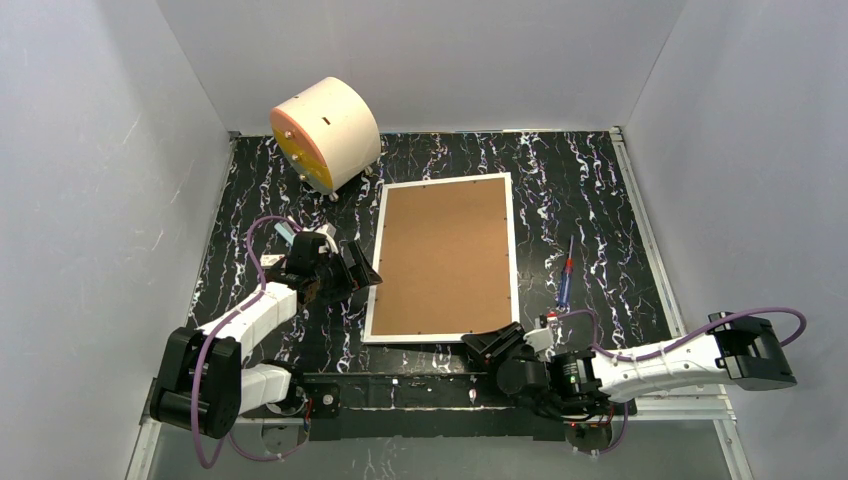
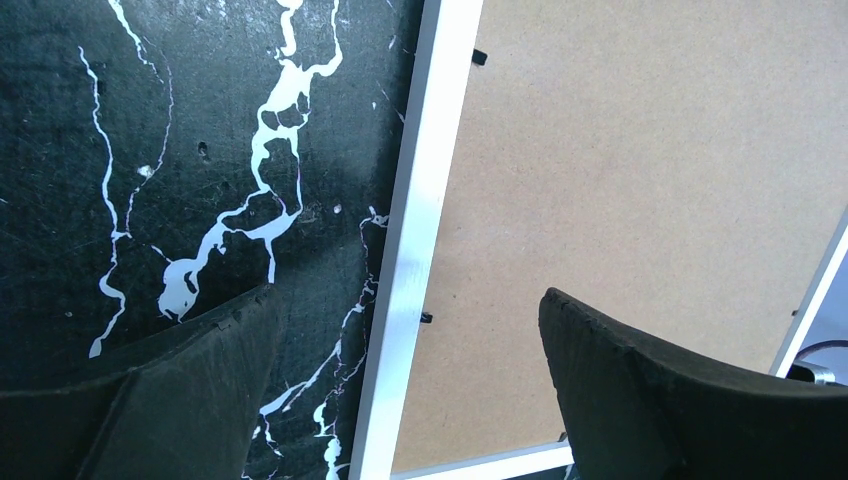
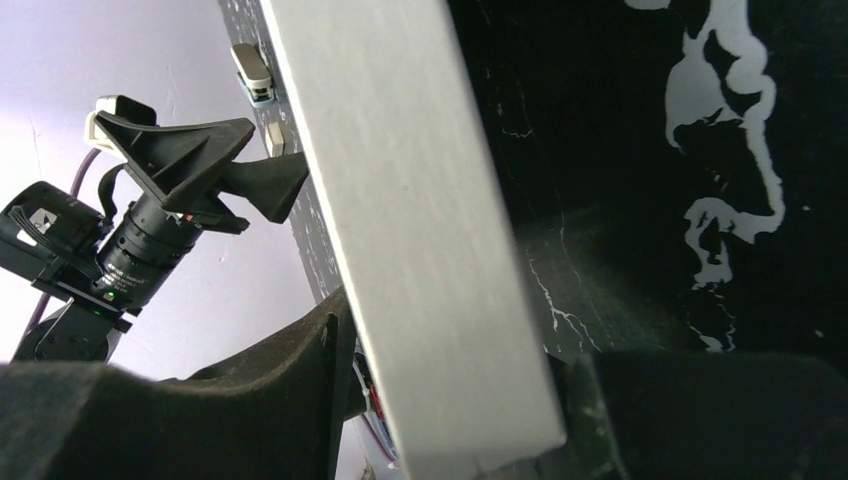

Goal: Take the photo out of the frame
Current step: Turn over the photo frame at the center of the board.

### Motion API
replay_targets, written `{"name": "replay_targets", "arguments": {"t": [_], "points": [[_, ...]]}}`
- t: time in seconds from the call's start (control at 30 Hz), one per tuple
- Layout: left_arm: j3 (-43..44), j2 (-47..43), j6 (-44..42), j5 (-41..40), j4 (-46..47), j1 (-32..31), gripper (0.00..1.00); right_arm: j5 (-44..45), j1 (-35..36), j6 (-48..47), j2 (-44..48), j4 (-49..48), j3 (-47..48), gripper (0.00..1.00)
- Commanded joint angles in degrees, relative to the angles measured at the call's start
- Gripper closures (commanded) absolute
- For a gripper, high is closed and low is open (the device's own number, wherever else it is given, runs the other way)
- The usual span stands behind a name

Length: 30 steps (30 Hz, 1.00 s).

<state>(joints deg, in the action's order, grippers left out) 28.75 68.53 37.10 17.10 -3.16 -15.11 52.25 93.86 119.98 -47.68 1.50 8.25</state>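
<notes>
Lying on black white-veined tabletop (image 1: 590,200): frame (image 1: 443,258); grey walls (image 1: 430,60).

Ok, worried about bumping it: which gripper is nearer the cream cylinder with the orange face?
Left. The left gripper is at the left edge of the white picture frame, closer to the cream cylinder at the back; the right gripper is at the frame's near right corner.
</notes>
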Motion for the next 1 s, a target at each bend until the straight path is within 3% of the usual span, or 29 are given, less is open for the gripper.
{"name": "replay_targets", "arguments": {"t": [0.0,0.23,0.5,0.97], "points": [[-0.27,-1.47,-0.43,-0.78,-1.3,0.03,0.02,-0.22,0.18,1.25,1.51,4.08,-1.49,0.55],[-0.44,-1.62,-0.3,-1.03,-1.27,0.02,0.02,-0.88,0.15,1.55,1.98,4.24,-1.66,0.49],[-1.05,-1.74,-0.02,-0.87,-0.8,0.06,0.02,-0.79,0.18,1.31,1.91,2.99,-1.93,0.53],[-0.89,-2.07,0.38,-0.78,-0.69,0.02,0.02,-0.97,0.1,2.4,2.86,2.09,-1.7,0.42]]}}
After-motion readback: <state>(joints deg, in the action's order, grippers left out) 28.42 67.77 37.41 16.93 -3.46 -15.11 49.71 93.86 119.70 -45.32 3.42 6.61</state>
